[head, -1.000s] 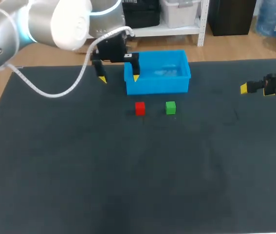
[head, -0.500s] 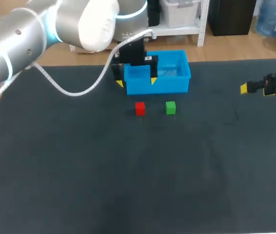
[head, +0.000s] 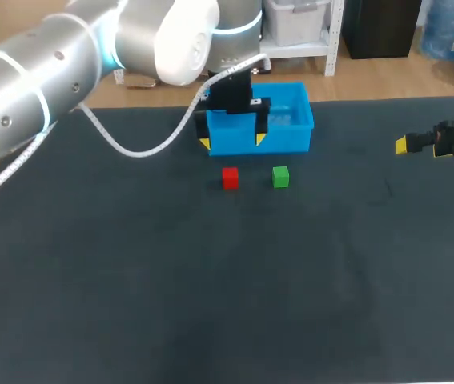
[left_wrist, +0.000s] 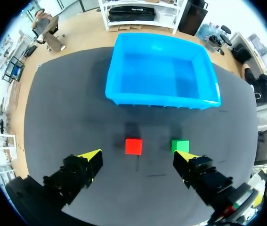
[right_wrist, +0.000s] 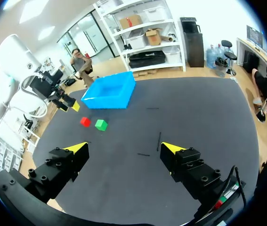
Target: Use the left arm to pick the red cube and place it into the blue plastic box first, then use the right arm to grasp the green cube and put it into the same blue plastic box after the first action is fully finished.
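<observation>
The dark tabletop (head: 210,304) carries the blue plastic box (head: 287,136). The left claw (head: 232,142) hangs released just before the box, and the right claw (right_wrist: 123,148), fingers spread, seems well off to the box's right. The red cube (head: 230,178) and the green cube (head: 280,177) lie side by side, apart, near the box's front wall.

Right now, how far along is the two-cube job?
Done: nothing. The blue plastic box is empty; the red cube and green cube sit on the table in front of it. In hand: the left gripper hangs open, with the red cube ahead between its fingers. Left: grasp and place red, then green; the right gripper is open, off to the side.
</observation>
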Motion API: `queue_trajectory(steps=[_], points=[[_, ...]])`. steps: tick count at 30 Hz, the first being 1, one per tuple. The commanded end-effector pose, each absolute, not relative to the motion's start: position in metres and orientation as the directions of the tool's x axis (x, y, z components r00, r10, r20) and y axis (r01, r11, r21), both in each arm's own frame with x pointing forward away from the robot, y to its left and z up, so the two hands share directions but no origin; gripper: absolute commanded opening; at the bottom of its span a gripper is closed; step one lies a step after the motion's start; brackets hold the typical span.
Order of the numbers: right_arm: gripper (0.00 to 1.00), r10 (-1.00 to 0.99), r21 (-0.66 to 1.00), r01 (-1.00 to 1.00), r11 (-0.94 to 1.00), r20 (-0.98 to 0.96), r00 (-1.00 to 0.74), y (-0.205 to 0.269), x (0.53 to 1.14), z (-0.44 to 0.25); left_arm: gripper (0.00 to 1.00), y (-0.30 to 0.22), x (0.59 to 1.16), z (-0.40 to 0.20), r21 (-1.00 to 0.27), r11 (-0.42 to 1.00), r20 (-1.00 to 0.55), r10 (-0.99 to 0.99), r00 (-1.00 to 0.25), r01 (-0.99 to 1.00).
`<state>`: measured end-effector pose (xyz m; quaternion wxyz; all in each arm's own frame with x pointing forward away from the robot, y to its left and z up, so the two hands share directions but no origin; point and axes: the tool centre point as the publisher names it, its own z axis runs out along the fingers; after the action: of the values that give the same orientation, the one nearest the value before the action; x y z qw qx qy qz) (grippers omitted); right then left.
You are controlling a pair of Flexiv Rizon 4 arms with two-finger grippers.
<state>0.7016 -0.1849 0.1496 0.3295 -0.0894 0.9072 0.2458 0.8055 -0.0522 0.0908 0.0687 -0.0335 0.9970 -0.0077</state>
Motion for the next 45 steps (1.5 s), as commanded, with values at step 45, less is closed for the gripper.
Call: queue_trajectory(steps=[45], points=[[1.0, -0.001, 0.386, -0.324, 0.864, -0.642, -0.767, -0.185, 0.701, 0.15, 1.0, -0.051, 0.805, 0.023, 0.003, 1.0, -0.062, 0.017, -0.998, 0.017]])
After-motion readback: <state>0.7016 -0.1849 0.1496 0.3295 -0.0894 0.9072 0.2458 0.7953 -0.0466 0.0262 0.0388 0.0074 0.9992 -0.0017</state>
